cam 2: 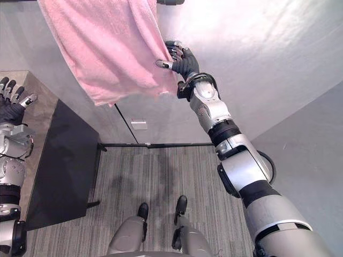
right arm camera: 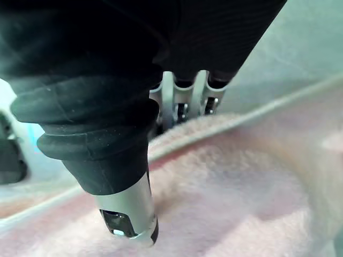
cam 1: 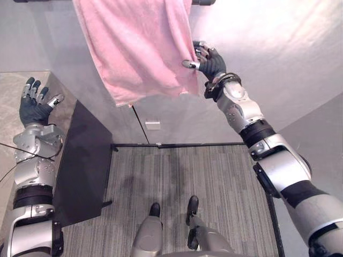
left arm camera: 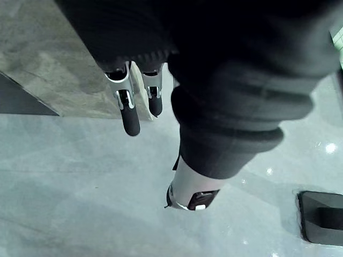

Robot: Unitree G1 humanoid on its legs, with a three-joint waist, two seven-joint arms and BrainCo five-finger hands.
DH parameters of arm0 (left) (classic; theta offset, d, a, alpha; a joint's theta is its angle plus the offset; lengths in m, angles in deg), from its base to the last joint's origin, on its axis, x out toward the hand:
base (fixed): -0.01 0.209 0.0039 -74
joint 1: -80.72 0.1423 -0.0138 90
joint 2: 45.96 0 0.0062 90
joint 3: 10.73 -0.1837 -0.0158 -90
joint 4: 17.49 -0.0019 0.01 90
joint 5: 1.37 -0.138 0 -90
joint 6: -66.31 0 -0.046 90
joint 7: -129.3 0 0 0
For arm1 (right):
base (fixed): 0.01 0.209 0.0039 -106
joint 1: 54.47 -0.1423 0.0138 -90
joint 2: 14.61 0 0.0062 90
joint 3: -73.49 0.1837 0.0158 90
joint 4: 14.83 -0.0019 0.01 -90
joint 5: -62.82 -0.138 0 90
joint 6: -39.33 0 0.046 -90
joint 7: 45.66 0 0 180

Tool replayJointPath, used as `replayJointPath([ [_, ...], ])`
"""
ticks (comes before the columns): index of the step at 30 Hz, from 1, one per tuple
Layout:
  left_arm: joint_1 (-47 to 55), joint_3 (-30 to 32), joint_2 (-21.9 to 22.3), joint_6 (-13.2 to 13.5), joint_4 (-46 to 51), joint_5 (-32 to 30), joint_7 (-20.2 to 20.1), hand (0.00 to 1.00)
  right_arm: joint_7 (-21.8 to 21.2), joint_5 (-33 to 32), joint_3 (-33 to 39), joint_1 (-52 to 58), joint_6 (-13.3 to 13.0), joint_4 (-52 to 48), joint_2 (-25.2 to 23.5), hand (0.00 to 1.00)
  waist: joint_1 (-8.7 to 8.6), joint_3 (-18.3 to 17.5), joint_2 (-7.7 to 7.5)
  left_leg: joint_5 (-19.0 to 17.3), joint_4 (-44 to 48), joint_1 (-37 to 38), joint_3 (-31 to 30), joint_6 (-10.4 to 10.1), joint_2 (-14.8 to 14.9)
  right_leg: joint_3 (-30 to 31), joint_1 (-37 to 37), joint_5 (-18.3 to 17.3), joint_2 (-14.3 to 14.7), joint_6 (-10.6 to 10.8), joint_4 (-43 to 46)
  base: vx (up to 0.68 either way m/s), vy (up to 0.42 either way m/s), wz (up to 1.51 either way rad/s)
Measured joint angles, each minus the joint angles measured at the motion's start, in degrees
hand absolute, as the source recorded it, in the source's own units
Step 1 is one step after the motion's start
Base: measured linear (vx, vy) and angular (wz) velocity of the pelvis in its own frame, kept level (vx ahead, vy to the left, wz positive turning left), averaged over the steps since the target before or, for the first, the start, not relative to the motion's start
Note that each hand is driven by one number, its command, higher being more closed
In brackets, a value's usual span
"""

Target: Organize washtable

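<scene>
Towels: one pink towel point(cam 1: 139, 48), hanging from a dark rail point(cam 1: 203, 2) at the top of the left eye view. Hands: two. The right hand point(cam 1: 210, 61) is raised at the cloth's right edge. The left hand point(cam 1: 33, 107) is over a stone countertop point(cam 1: 8, 91), beside one dark side panel point(cam 1: 80, 160). One wall plate point(cam 1: 153, 125) sits below the towel.

Left wrist view: fingers point(left arm camera: 130, 115) straight, apart from the thumb, holding nothing.

Right wrist view: thumb point(right arm camera: 128, 214) over the towel's face, fingers point(right arm camera: 182, 101) tucked behind its hem, letting it go.
</scene>
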Motion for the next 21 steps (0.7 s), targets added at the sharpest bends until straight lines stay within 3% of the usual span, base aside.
replayJointPath([
  [5,1.1,0.9,-0.7,0.0,-1.7,0.4,0.0,0.00,-1.6,0.0,-2.5,1.9,-0.2,-5.6,4.3,0.00,-0.11,-1.3,-0.07,0.0,-0.6,1.0,0.7,0.0,0.3,1.0,0.4,-0.1,0.0,0.1,-0.2,0.00,0.083,-0.08],
  [11,2.3,2.9,-1.2,0.0,-1.7,1.1,0.0,0.00,-2.3,0.3,-2.5,4.6,-0.2,-5.6,8.7,0.00,-0.15,-3.4,-0.03,0.0,-0.8,1.6,1.2,0.0,0.5,1.1,0.7,-0.1,0.1,0.2,-0.1,0.01,0.079,-0.03],
  [15,2.3,5.7,-3.2,0.0,-0.6,1.0,0.9,0.00,-1.0,1.3,5.3,8.2,0.0,-10.8,11.2,0.00,-0.83,-4.0,-0.03,0.0,-1.8,2.9,1.4,0.0,0.6,1.0,1.7,-0.9,0.1,1.2,-0.3,-0.01,0.073,0.03],
  [18,2.3,9.5,-4.8,0.6,3.4,0.3,3.5,0.00,3.1,3.0,15.9,11.1,-0.5,-18.1,12.8,0.00,-1.03,-6.0,0.30,0.1,-2.7,3.4,1.4,0.0,0.6,0.9,1.7,-1.1,0.1,1.3,-0.3,0.03,0.078,-0.01],
  [21,2.3,12.3,-4.9,1.9,9.7,-1.8,6.4,0.00,6.4,5.3,20.7,11.5,-2.2,-23.4,14.5,0.00,-1.51,-7.2,1.29,0.1,-3.2,4.8,1.4,0.1,0.5,0.9,2.7,-1.0,0.1,1.1,-0.2,0.05,0.086,-0.05],
])
